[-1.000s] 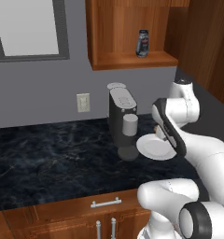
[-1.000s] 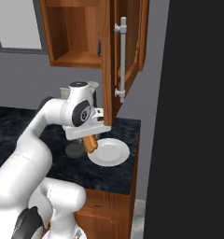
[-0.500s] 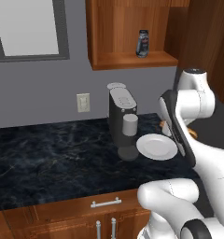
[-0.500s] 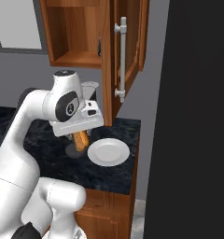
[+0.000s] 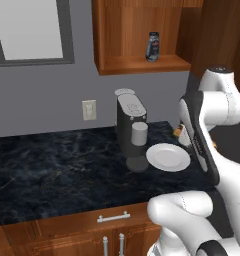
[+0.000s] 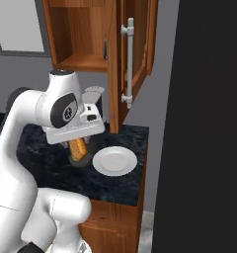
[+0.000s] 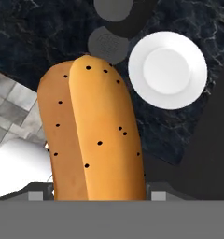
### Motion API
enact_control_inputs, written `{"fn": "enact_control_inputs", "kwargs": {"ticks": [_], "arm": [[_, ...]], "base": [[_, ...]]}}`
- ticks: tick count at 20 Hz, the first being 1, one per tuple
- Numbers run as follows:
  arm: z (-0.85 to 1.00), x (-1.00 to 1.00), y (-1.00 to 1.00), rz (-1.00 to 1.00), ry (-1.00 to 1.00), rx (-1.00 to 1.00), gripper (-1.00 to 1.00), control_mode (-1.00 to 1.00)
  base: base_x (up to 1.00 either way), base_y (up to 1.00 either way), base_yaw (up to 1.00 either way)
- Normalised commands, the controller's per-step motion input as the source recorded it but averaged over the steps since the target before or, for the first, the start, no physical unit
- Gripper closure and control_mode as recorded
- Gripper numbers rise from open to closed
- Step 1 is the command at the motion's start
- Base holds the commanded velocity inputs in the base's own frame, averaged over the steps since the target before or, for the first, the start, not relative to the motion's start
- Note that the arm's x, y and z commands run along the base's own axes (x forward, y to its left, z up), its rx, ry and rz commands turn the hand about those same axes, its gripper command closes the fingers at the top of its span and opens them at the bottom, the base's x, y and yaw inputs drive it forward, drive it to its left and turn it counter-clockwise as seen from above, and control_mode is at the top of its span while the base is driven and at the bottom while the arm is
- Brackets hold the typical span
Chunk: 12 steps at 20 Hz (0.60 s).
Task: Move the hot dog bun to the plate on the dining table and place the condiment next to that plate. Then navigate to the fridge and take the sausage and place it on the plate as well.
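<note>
The hot dog bun (image 7: 93,135), tan-orange with dark specks, is held lengthwise in my gripper (image 7: 99,192), which is shut on it. In the right base view the hot dog bun (image 6: 78,148) hangs under the hand above the counter, left of a plain white plate (image 6: 114,160). A sliver of the hot dog bun (image 5: 177,132) peeks out behind the forearm in the left base view. The condiment (image 5: 152,46), a small dark bottle, stands on the open cabinet shelf (image 5: 142,64). The task's plate, the dining table, the fridge and the sausage are out of view.
A dark coffee machine (image 5: 131,124) with a light grey spout stands on the black marbled counter (image 5: 57,167), next to the plain white plate (image 5: 167,156). An open cabinet door (image 6: 128,59) hangs above. A tall dark panel (image 6: 209,123) walls off the right.
The arm has lifted and swung, carrying the bun a little away from the white plate, leftward in the right base view. The grip on the bun is unchanged.
</note>
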Motion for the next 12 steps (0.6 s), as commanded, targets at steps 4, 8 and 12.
{"fn": "enact_control_inputs", "kwargs": {"ticks": [4, 8, 12], "arm": [[0.28, -0.58, 0.0, -0.03, -0.19, 0.09, 1.0, -1.0], [0.27, -0.49, 0.0, -0.04, -0.14, 0.06, 1.0, -1.0], [0.04, -0.1, 0.02, 0.0, -0.03, 0.0, 1.0, -1.0]], "base": [[0.0, 0.0, 0.0], [0.0, 0.0, 0.0], [0.0, 0.0, 0.0]]}}
